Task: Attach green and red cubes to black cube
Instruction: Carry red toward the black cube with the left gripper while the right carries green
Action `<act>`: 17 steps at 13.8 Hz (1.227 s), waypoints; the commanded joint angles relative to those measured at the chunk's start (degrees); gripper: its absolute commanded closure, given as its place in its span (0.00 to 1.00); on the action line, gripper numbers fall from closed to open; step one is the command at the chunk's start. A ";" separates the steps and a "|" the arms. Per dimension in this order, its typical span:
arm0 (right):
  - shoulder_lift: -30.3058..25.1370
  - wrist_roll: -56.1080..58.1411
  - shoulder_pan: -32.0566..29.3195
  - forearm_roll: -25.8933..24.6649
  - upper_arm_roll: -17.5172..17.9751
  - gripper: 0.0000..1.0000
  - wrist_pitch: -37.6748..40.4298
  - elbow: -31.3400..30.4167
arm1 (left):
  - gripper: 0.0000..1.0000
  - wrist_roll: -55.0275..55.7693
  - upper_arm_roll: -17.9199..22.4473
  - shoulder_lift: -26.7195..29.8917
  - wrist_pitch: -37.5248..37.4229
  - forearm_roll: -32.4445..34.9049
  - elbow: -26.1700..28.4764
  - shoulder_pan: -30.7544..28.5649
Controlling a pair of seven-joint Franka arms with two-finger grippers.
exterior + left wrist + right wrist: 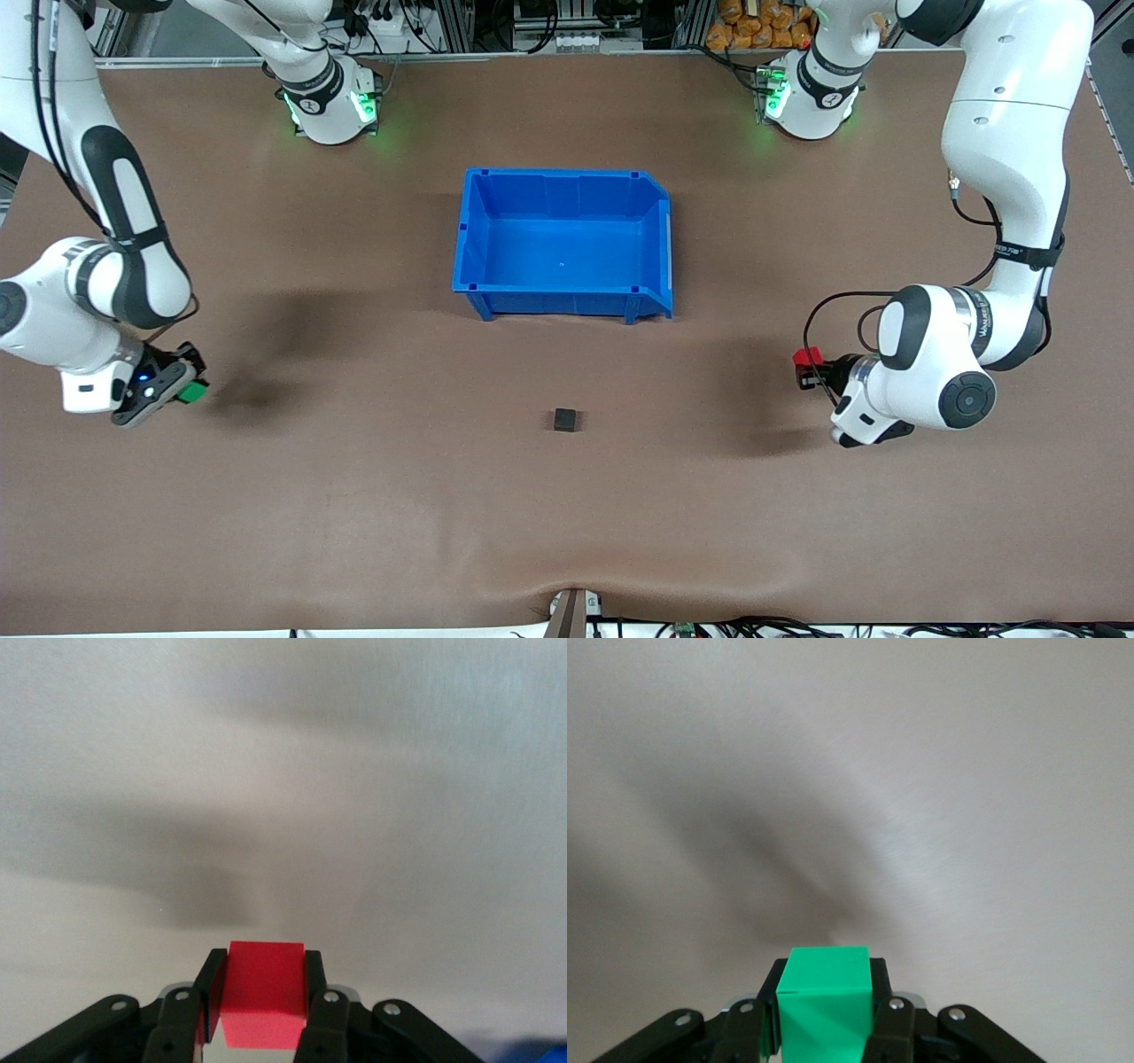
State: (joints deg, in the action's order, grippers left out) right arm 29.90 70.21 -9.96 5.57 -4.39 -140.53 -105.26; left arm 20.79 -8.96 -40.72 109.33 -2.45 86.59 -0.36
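My left hand [808, 368], at mid-right of the frame, clamps the red cube [807, 357]; my right hand [188, 383], at mid-left, clamps the green cube [192, 391], both lifted over the desk [354, 496]. They flank the black cube [565, 419], resting lower centre, ready to press in from either end.

Brown table [354, 496], metal framing [496, 27], orange packets [753, 27], cables [771, 627]

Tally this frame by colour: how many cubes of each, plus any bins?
Red cube, in left gripper: 1
Green cube, in right gripper: 1
Black cube, on table: 1
Blue bin: 1
Total: 4
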 commanded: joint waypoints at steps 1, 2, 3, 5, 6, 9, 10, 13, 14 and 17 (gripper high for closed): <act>2.35 6.33 -0.41 0.32 0.61 1.00 0.87 6.80 | 1.00 5.31 -0.18 -2.35 2.19 -2.11 -4.94 0.01; 3.57 7.39 -0.15 0.23 0.61 1.00 0.87 9.09 | 1.00 5.84 -0.10 -3.22 2.47 -3.34 -7.12 0.44; 4.98 9.48 -0.23 0.32 0.61 1.00 0.87 10.94 | 1.00 6.97 0.08 -3.84 2.12 -3.53 -9.14 0.97; 7.36 13.10 -0.15 0.76 0.78 1.00 0.34 13.84 | 1.00 15.81 0.17 -4.37 2.29 -3.53 -11.09 1.59; 7.80 13.11 0.29 0.76 0.78 1.00 0.34 14.90 | 1.00 21.17 0.17 -4.37 2.29 -3.44 -11.88 2.46; 8.50 12.67 1.43 0.50 0.78 1.00 0.08 17.53 | 1.00 39.97 -0.62 -4.89 5.26 -3.88 -12.33 3.70; 8.94 13.37 1.70 0.41 0.78 1.00 0.17 18.68 | 1.00 45.34 -0.97 -5.68 7.37 -5.45 -12.33 4.39; 9.03 16.09 2.75 0.32 0.78 1.00 -0.18 20.01 | 1.00 52.23 -1.06 -8.14 11.25 -13.96 -13.03 5.81; 9.03 16.79 3.19 0.41 0.78 1.00 -0.27 20.27 | 1.00 53.29 -1.06 -8.67 12.56 -16.51 -13.03 6.33; 9.30 17.24 4.68 0.41 0.78 1.00 -0.45 20.71 | 1.00 59.87 -0.89 -10.87 18.89 -19.53 -13.12 9.84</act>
State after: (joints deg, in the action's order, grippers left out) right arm 37.90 86.03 -6.17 5.57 -3.52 -141.05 -86.42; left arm 75.95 -10.21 -49.62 125.38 -20.41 75.54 7.12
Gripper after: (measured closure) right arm 0.604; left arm 0.608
